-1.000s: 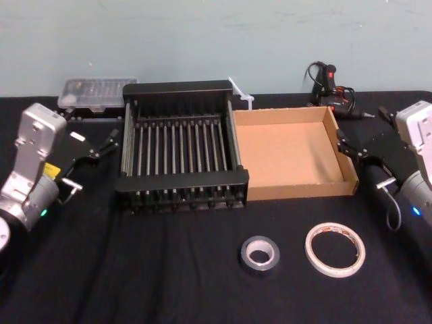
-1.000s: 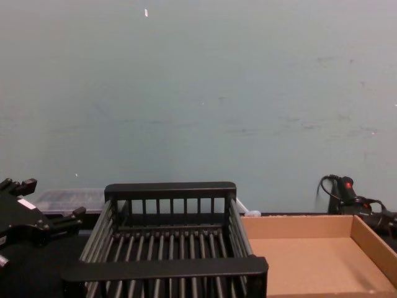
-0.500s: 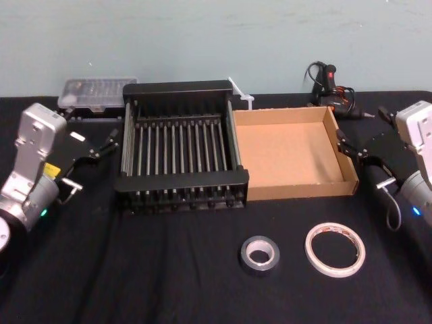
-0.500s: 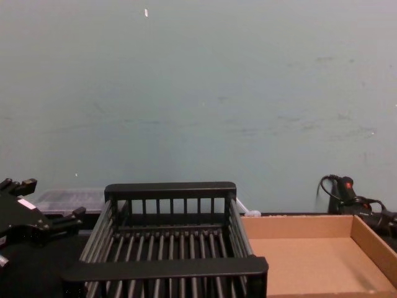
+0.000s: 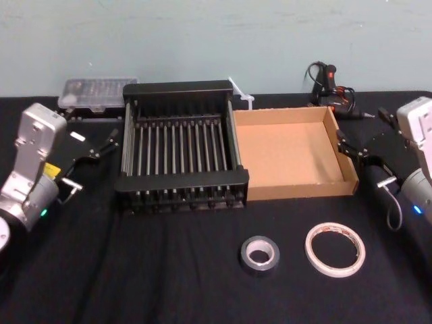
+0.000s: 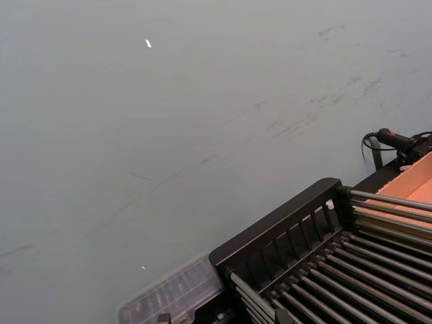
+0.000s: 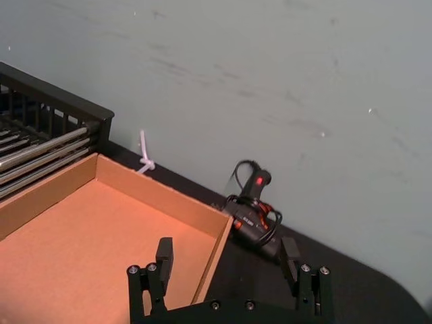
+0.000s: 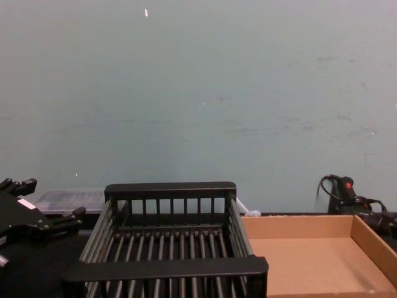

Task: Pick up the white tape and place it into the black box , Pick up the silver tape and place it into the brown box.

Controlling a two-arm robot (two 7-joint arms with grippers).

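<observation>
The white tape (image 5: pixel 335 250) lies flat on the black cloth at the front right. The smaller silver tape (image 5: pixel 259 254) lies just left of it. Behind them stand the black box (image 5: pixel 182 181) of parallel bars and, touching its right side, the brown box (image 5: pixel 287 152); nothing lies in either. My left gripper (image 5: pixel 94 135) hovers left of the black box, open with nothing in it. My right gripper (image 7: pixel 227 255) hovers at the brown box's right wall (image 7: pixel 214 253), open and holding nothing.
A clear plastic case (image 5: pixel 98 91) sits behind the black box at the back left. A black and red tool with cables (image 5: pixel 331 84) lies behind the brown box, and a white zip tie (image 5: pixel 239 91) between the boxes. Bare cloth spreads across the front left.
Nothing has moved.
</observation>
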